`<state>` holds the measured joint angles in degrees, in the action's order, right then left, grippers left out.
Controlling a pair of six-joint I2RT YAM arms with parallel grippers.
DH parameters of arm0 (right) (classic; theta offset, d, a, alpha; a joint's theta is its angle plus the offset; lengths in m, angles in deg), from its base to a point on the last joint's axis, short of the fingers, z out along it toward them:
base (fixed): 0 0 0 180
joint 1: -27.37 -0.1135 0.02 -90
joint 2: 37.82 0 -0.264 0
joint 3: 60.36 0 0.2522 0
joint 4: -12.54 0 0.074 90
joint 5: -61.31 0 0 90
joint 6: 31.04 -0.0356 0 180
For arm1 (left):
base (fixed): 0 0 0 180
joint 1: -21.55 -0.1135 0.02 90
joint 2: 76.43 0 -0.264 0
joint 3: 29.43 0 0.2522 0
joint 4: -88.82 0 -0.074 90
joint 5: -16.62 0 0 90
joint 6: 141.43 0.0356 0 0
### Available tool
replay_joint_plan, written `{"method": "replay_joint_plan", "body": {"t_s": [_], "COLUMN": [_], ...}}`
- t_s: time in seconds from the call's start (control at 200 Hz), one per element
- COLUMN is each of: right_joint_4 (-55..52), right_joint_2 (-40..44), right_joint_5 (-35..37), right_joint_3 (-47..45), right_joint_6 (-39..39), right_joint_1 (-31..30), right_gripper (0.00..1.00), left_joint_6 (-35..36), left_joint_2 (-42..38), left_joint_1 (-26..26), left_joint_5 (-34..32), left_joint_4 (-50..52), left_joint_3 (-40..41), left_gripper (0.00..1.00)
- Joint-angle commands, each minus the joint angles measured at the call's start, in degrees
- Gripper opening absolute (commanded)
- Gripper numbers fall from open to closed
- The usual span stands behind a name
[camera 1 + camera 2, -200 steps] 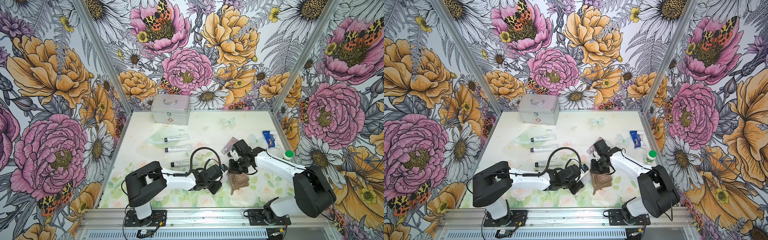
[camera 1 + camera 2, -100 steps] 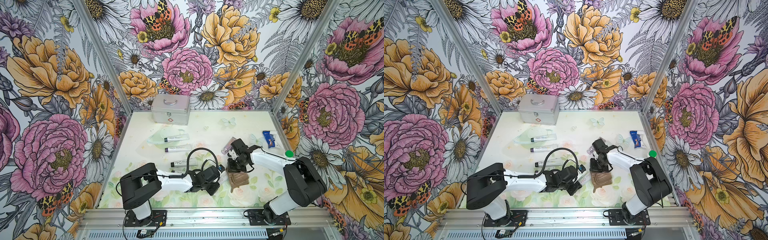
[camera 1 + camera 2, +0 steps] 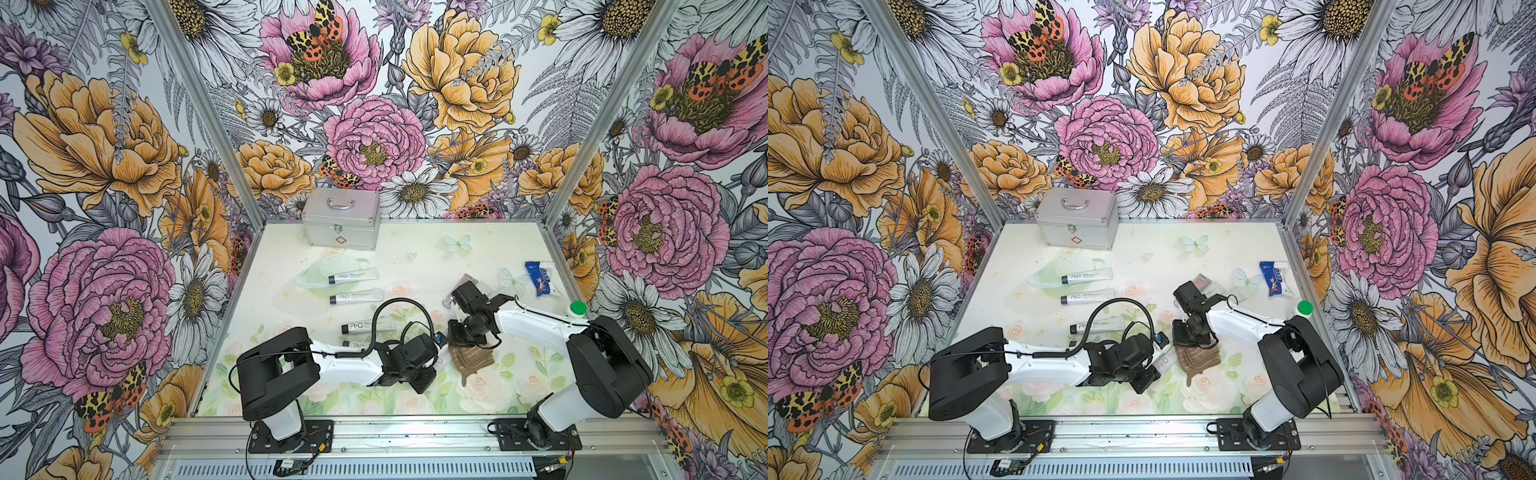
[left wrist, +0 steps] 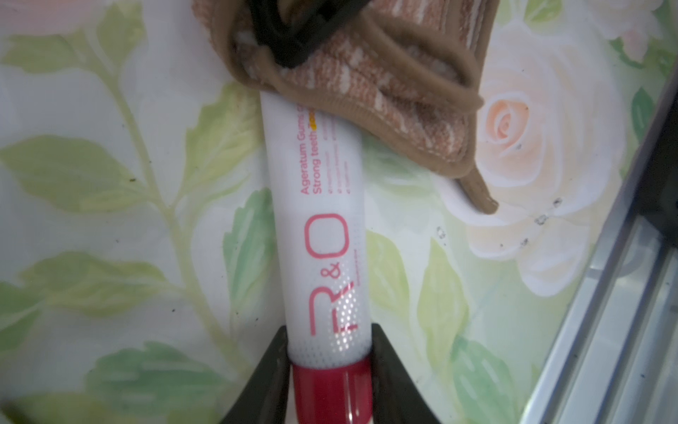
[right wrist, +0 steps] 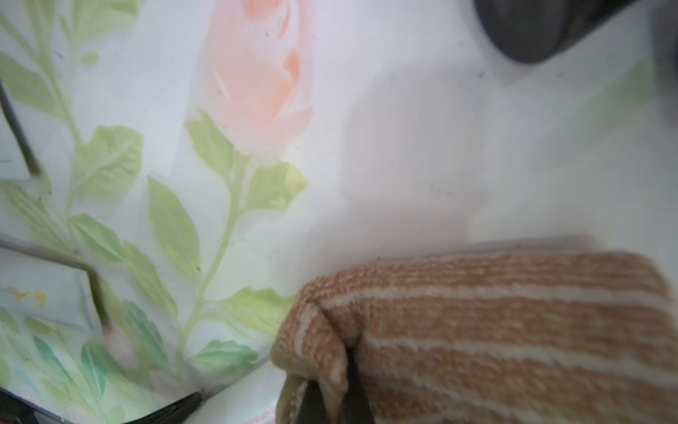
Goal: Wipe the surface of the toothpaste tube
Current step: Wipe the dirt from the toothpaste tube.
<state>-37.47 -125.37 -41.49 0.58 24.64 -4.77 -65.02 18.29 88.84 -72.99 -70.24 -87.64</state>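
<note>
A white toothpaste tube [image 4: 319, 220] with pink "R&O" lettering and a red cap lies near the table's front middle. My left gripper [image 4: 328, 341] is shut on it just above the cap. In both top views the tube [image 3: 441, 360] [image 3: 1166, 360] pokes out from the left gripper [image 3: 434, 363] toward a brown striped cloth [image 3: 473, 359] [image 3: 1198, 357]. The cloth [image 4: 385, 91] covers the tube's far end. My right gripper [image 5: 335, 389] is shut on a fold of the cloth [image 5: 495, 330] and stands over it [image 3: 463, 338].
Four more tubes [image 3: 353, 276] [image 3: 355, 296] [image 3: 368, 326] lie left of centre, one on a clear mask. A silver case [image 3: 340, 218] stands at the back. A blue packet [image 3: 539, 277] and a green-capped bottle [image 3: 577, 308] sit by the right wall.
The right arm has swung a little to the left, with the cloth still over the tube's end. The left gripper keeps its hold and has barely shifted.
</note>
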Motion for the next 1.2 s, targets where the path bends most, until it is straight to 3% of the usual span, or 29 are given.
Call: {"method": "replay_joint_plan", "body": {"t_s": [0.0,0.525,0.866,1.041,1.196], "right_joint_4": [-0.6,-2.1,-1.8,-1.5,-1.6], "right_joint_2": [0.4,-3.1,2.6,3.8,2.0], "right_joint_5": [-4.7,0.8,-7.0,-7.8,-5.7], "right_joint_3": [-3.7,-3.1,-3.0,-4.3,-5.7], "right_joint_6": [-2.9,3.6,-1.1,-3.8,-2.7], "right_joint_1": [-2.0,9.1,3.3,-1.2,-0.6], "right_gripper": [0.00,0.00,0.00,0.00,0.00], "left_joint_6": [0.3,-0.6,0.0,0.3,0.6], "left_joint_2": [1.2,-3.6,-0.4,0.2,-0.2], "left_joint_1": [0.0,0.0,-0.6,-1.2,-1.5], "left_joint_5": [-0.9,-2.4,-1.7,-1.4,-0.9], "left_joint_4": [-1.2,-0.5,-2.0,-2.2,-1.9], "left_joint_3": [-0.3,2.9,1.5,1.0,0.7], "left_gripper": [0.35,0.35,0.35,0.35,0.35]}}
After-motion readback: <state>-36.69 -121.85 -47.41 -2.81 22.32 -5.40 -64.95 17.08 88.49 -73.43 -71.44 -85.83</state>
